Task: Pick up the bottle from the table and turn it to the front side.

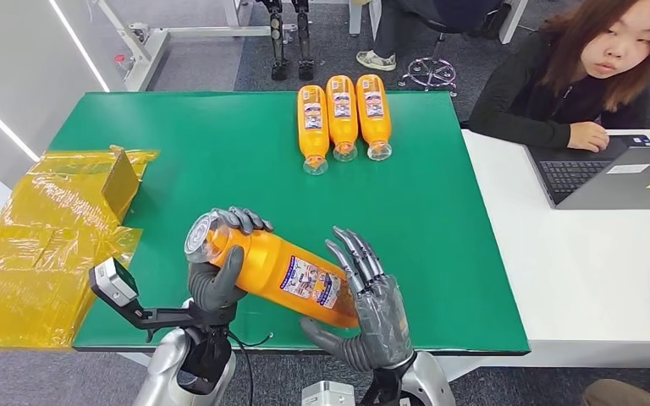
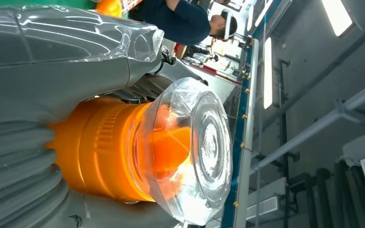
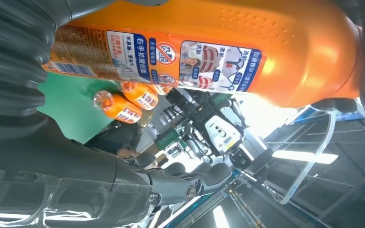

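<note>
Bottle (image 1: 283, 272) lifted, gripped by left hand (image 1: 217, 275)

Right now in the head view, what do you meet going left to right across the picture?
Yellow plastic bags → left hand gripping the cap end of the held orange bottle → right hand at its base → white desk → laptop.

Three orange bottles (image 1: 342, 117) lay side by side at the far edge of the green table (image 1: 220, 152). Crumpled yellow plastic bags (image 1: 46, 241) sat off its left side. Person in dark sleeves (image 1: 559, 93) sat behind an open laptop (image 1: 614, 173) on the white desk (image 1: 575, 271).
</note>
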Robot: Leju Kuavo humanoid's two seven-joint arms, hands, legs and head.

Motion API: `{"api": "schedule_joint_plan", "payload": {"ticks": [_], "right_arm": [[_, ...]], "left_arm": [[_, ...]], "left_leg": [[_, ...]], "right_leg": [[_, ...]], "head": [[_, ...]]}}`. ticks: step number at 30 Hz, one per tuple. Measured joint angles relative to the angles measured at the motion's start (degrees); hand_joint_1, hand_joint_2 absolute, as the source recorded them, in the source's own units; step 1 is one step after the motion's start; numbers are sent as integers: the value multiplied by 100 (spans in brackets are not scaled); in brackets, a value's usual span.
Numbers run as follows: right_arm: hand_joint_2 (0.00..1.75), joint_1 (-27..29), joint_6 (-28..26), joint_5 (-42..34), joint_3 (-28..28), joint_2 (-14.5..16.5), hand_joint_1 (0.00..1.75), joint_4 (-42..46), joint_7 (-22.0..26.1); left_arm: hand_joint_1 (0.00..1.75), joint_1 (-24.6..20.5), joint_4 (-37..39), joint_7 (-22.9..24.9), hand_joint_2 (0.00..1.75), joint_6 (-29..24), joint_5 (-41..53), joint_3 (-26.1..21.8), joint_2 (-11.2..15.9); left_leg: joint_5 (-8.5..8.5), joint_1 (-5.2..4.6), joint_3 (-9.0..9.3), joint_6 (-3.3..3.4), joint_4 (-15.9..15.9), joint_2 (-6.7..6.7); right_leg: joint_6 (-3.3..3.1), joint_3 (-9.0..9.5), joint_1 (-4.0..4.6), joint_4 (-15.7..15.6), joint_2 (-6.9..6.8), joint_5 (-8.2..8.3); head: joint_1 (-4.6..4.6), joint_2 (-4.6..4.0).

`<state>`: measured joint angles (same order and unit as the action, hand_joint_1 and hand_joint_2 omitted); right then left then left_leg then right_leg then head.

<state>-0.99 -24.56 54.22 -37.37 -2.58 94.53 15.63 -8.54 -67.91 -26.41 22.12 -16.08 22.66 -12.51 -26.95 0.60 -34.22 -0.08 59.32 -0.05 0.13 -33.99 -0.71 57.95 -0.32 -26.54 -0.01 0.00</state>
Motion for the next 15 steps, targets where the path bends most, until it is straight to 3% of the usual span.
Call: {"api": "schedule_joint_plan", "payload": {"ticks": [6,9,15], "right_arm": [[175,-94,-103,-47,-120,-48,0,-164,-77],[175,-112,-92,14,-151,-46,0,-172,-157],[175,-175,-288,-320,-218,-154,0,-287,-12]], "left_arm": [[175,22,9,8,175,-44,37,-2,2],[175,13,9,-40,175,-361,349,-2,18],[175,-200,76,-197,175,-2467,2688,-4,170]], "left_leg": [[0,0,-1,0,0,0],[0,0,-1,0,0,0],[2,0,1,-1,0,0]], "right_leg": [[0,0,0,0,0,0],[0,0,0,0,-1,0],[0,1,0,0,-1,1]], "head": [[1,0],[1,0],[-1,-1]]}}
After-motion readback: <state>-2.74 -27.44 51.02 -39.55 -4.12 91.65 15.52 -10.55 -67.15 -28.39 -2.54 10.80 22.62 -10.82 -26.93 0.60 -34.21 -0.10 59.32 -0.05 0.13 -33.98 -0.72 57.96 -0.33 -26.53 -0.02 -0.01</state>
